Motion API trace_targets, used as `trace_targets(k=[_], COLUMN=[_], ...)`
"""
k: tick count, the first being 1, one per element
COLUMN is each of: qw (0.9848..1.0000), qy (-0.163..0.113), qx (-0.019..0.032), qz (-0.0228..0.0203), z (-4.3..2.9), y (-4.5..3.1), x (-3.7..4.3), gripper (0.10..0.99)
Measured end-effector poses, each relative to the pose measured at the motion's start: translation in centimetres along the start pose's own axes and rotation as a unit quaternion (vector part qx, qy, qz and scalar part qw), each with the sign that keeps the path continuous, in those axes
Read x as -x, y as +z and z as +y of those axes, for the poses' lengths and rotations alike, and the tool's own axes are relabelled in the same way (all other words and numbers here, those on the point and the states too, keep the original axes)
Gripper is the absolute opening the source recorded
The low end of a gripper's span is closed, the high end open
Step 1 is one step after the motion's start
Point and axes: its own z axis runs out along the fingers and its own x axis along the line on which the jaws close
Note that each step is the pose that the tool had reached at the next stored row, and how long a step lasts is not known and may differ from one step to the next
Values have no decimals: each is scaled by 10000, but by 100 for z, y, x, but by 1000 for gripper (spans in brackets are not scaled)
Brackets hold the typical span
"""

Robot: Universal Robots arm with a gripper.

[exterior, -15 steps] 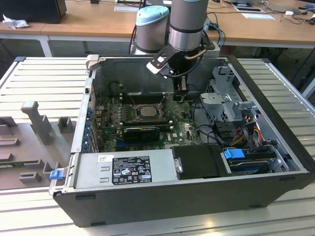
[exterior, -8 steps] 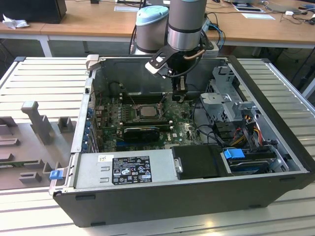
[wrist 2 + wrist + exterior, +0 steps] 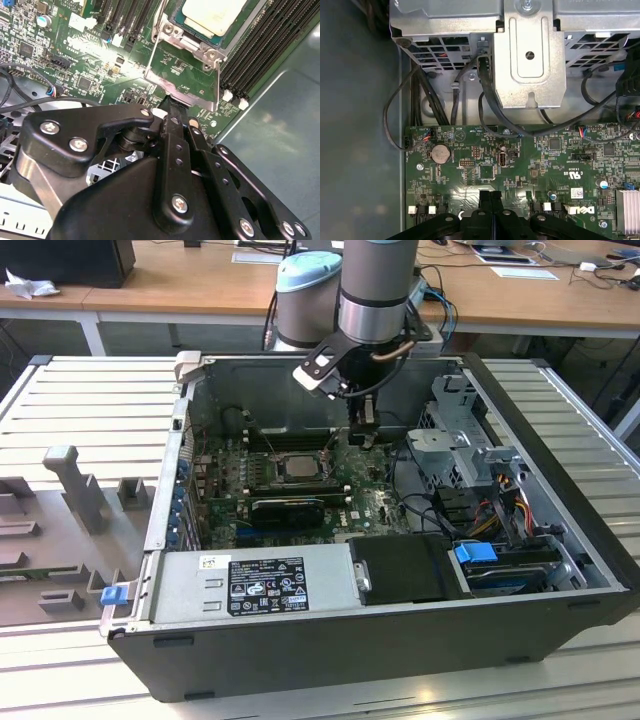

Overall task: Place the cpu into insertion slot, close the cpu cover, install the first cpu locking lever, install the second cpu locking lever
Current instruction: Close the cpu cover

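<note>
- Gripper (image 3: 169,103) linkage fills the foreground in both wrist views; its fingers (image 3: 485,200) are pressed together, with no gap showing between them.
- Its tip meets the free edge of the cover (image 3: 162,82). Whether that thin metal is pinched between the fingers cannot be told.
- Arm (image 3: 375,290) comes straight down into the open case (image 3: 540,470) from its far side, wrist upright, gripper (image 3: 365,438) pointing down at the board (image 3: 520,170).
- Cpu (image 3: 215,15) lies flat inside the slot (image 3: 207,50), pale top up.
- Cover is swung open and tilted up off the slot, hinged at the slot's edge; green board shows through its cut-out.
- In the exterior view the gripper hangs just on the exterior view's right of the cpu (image 3: 297,466).
- Memory slots (image 3: 255,55) run close along one side of the slot, and beyond them the board ends at the case's side wall.
- Drive cage (image 3: 530,55) stands near the gripper on the exterior view's right, with black cables (image 3: 490,110) looping from under it onto the board edge.
- Power supply (image 3: 250,585) walls off the near side of the case.
- Room above the cpu is open.
</note>
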Motion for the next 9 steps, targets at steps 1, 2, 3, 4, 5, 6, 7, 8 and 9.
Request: trace_targets(k=[1,2,3,4,5,6,7,8,9], qw=[10000,10000,10000,10000,10000,10000,10000,10000,10000], qy=[0,0,0,0,-1,0,0,0,0], qx=[0,0,0,0,0,0,0,0,0], qz=[0,0,0,0,0,0,0,0,0], z=[-4,-9,-15,-19,-25,-31,-38,-42,-47], y=[0,-1,-1,-1,-1,-2,-2,-2,-3], x=[0,0,0,0,1,1,1,1,1], gripper=[106,106,106,106,106,106,106,106,106])
